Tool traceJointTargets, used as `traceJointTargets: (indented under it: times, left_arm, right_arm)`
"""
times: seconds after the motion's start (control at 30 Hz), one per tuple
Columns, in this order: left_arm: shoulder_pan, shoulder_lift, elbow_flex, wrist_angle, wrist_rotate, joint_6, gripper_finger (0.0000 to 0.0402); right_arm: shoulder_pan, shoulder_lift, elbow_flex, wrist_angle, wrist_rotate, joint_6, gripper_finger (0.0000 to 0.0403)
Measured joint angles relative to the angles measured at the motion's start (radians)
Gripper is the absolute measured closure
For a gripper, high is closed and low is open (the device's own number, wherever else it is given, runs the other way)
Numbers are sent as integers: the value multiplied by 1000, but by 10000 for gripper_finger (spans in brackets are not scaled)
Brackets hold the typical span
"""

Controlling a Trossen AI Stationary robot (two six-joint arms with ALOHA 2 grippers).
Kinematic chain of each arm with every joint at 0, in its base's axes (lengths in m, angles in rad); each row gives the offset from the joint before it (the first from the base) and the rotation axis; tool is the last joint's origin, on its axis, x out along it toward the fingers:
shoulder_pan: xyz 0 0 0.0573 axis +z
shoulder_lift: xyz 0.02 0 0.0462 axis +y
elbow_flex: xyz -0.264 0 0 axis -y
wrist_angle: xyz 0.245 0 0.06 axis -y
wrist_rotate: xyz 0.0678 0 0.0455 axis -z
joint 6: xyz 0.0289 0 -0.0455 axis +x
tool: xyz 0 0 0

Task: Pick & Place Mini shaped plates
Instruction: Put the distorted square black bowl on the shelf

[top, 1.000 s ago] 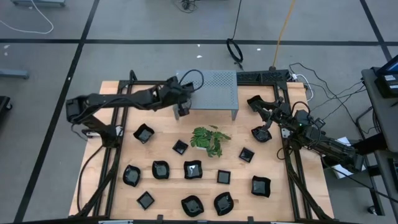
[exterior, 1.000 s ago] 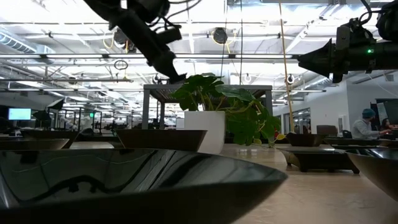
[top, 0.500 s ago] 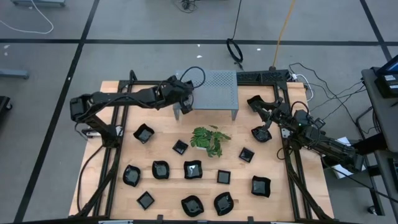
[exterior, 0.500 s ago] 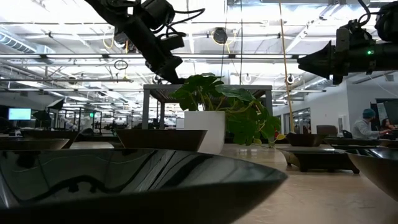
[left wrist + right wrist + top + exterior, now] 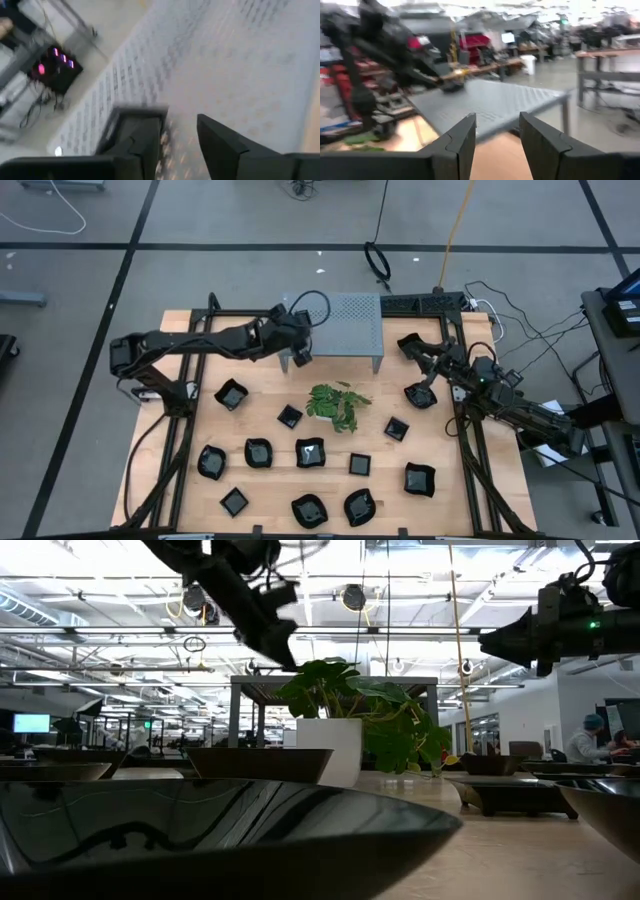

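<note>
When we read the table [image 5: 265,385] from its near edge outward, the mini shaped plates [image 5: 309,511] come first; three lie in the nearest row, five in the row behind it, and four more lie farther back, two on each side of the green sprig [image 5: 336,405]; one near plate [image 5: 220,830] fills the bottom of the low view. All of these rest on the wood, apart from one another, and none is in a grip.

Behind the sprig stands the grey perforated stand [image 5: 350,320]. The left gripper [image 5: 298,357] hangs over its near left corner; in the left wrist view its jaws stand apart with only the perforated top showing in the gap. A dark flat shape [image 5: 125,112] lies on the stand just beside one finger; we cannot tell whether it is a plate.

The right gripper [image 5: 412,348] waits near the stand's right end, above the table, with its jaws parted and nothing between them; one plate [image 5: 418,395] lies just beside it.

We judge the step in hand to be the end of a placement at the stand. The next move calls for the left arm to lift clear of the top, travel to a nearby plate [image 5: 289,417], and descend with the jaws astride the rim; the glossy, shallow rim will need a square, centred approach.
</note>
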Motion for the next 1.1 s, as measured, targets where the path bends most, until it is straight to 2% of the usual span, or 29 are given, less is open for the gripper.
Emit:
traceJointTargets:
  times: [0.17, 0.37, 0.5, 0.67, 0.93, 1.1]
  left_arm:
    - [-63, -75, 1, 12, -6, -43, 253]
    - [-141, -151, 0, 25, -5, -167, 262]
    - [-189, -165, 0, 65, -3, -194, 262]
    - [-237, -169, 1, 103, -3, -190, 257]
    - [-273, -168, 0, 99, -3, -189, 256]
    - [-277, -168, 0, 96, -3, -189, 256]
  right_arm:
    - [0, 59, 94, -181, 91, -30, 261]
    - [0, 221, 220, -380, 179, -60, 261]
    - [0, 369, 263, -412, 205, -32, 261]
    - [-2, 561, 297, -418, 280, 77, 261]
    - [-39, 822, 419, -427, 261, 128, 257]
    - [-91, 939, 486, -424, 163, 133, 226]
